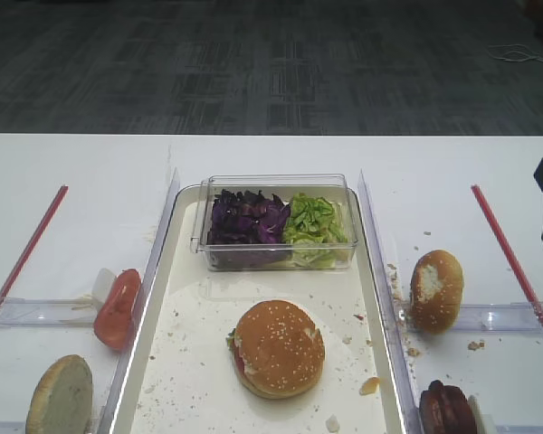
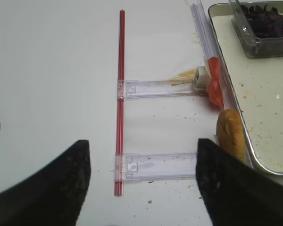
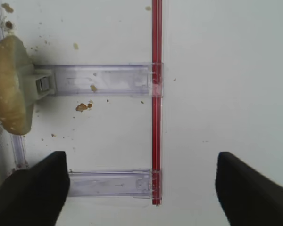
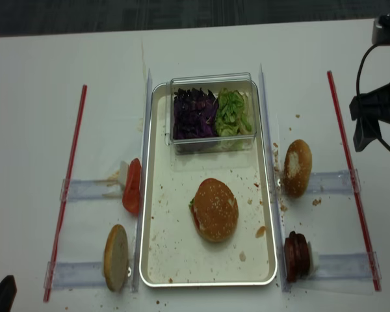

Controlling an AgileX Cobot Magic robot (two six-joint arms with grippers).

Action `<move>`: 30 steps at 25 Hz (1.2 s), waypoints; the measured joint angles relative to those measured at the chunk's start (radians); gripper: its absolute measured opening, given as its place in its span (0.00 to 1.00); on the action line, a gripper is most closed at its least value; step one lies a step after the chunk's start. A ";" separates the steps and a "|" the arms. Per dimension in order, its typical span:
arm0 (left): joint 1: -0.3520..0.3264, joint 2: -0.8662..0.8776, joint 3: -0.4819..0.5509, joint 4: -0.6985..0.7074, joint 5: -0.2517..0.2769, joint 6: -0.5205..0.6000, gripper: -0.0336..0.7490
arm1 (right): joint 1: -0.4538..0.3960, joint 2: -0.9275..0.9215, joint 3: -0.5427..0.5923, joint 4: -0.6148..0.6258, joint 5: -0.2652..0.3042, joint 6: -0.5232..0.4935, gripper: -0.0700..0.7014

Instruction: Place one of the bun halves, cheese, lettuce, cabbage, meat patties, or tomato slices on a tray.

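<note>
Golden sesame bun top [image 1: 280, 348] sits on the tray [image 1: 190, 362]; both pincers, right [image 3: 141, 188] and left [image 2: 141, 181], spread, empty

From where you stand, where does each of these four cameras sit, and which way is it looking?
Exterior high: in front of the table, looking down along the tray; a dark bit of arm at the right edge.
Realsense: almost straight overhead; right gripper at the right edge.
Right wrist: on the right arm, facing down at the red strip; both dark fingers show, spread apart.
Left wrist: on the left arm, facing down; left gripper open.
Shared: the bun top shows in both high views.
</note>
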 joint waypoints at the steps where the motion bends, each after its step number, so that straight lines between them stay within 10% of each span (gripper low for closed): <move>1: 0.000 0.000 0.000 0.000 0.000 0.000 0.65 | 0.000 -0.014 0.023 0.000 -0.007 0.000 0.94; 15: 0.000 0.000 0.000 0.000 0.000 0.000 0.65 | 0.000 -0.412 0.488 0.002 -0.137 -0.028 0.94; 30: 0.000 0.000 0.000 0.000 0.000 0.000 0.65 | 0.000 -0.855 0.571 -0.013 -0.084 -0.033 0.94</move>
